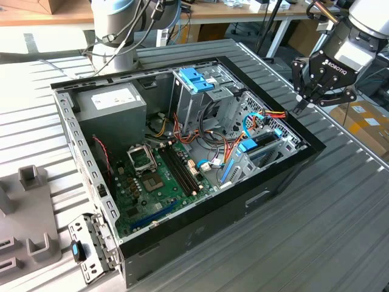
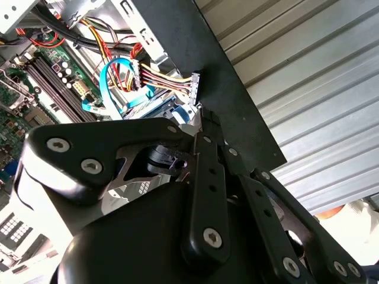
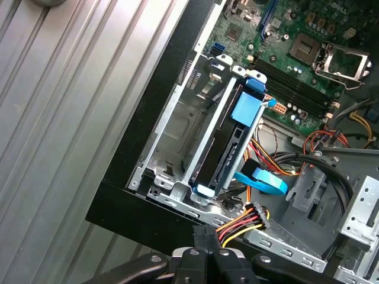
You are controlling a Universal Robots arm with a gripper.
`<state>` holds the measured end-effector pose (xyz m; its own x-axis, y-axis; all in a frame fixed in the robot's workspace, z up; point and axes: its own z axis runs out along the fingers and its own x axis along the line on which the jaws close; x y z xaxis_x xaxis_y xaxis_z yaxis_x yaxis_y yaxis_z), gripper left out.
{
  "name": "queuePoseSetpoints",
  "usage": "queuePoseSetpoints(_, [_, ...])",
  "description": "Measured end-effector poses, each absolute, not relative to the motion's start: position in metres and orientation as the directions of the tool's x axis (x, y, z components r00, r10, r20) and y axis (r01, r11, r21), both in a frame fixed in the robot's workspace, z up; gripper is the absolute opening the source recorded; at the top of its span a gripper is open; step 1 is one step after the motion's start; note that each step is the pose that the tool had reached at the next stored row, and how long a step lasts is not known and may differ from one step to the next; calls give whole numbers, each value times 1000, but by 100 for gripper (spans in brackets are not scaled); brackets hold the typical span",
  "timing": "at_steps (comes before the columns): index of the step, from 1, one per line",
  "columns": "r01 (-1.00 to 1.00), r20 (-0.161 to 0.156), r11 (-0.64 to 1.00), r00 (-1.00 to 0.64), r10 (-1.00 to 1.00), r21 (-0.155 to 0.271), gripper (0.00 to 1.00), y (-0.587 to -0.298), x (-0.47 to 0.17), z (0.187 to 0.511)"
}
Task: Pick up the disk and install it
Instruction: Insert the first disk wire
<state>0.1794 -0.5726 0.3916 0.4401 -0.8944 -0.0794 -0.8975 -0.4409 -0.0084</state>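
A robot arm's gripper hangs over the corner of an open computer case at the exterior view's right, its black fingers pressed together and holding nothing. The fingertips sit just above a bundle of red, yellow and black power wires ending in a plug, seen in both wrist views beside the case's black rim.

The disk stands on edge in the drive bay along the case's right wall, its dark body framed by blue side rails and a blue tab at its top. In the first wrist view it fills the slot farther from the case wall, while the slot just beside it, next to the wall, holds only bare metal. A blue flat cable curls near the disk's end, close to the wires.

Farther left in the case lie the green motherboard and the grey power supply box in the far left corner. A blue plastic bracket tops the metal cage at the far side. The case rests on a ribbed metal table.
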Motion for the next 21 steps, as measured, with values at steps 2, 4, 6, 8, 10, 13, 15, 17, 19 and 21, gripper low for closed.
queuePoseSetpoints(2, [-890, -79, -456, 455, -887, -8, 11, -573, 179, 392])
queuePoseSetpoints(4, [-882, -79, -471, 470, -879, -8, 11, -573, 179, 392])
queuePoseSetpoints(6, [-872, -79, -490, 489, -869, -8, 11, -573, 179, 392])
queuePoseSetpoints(8, [-857, -79, -514, 513, -854, -8, 11, -573, 179, 392])
queuePoseSetpoints(10, [-845, -79, -534, 533, -842, -8, 11, -573, 179, 392])
queuePoseSetpoints(13, [-828, -79, -561, 560, -825, -8, 11, -573, 179, 392])
queuePoseSetpoints(15, [-816, -79, -578, 577, -813, -8, 11, -573, 179, 392])
queuePoseSetpoints(17, [-808, -79, -590, 588, -805, -8, 11, -573, 179, 392])
queuePoseSetpoints(19, [-798, -79, -603, 602, -795, -8, 11, -573, 179, 392])
queuePoseSetpoints(21, [-776, -79, -630, 629, -774, -8, 11, -573, 179, 392])
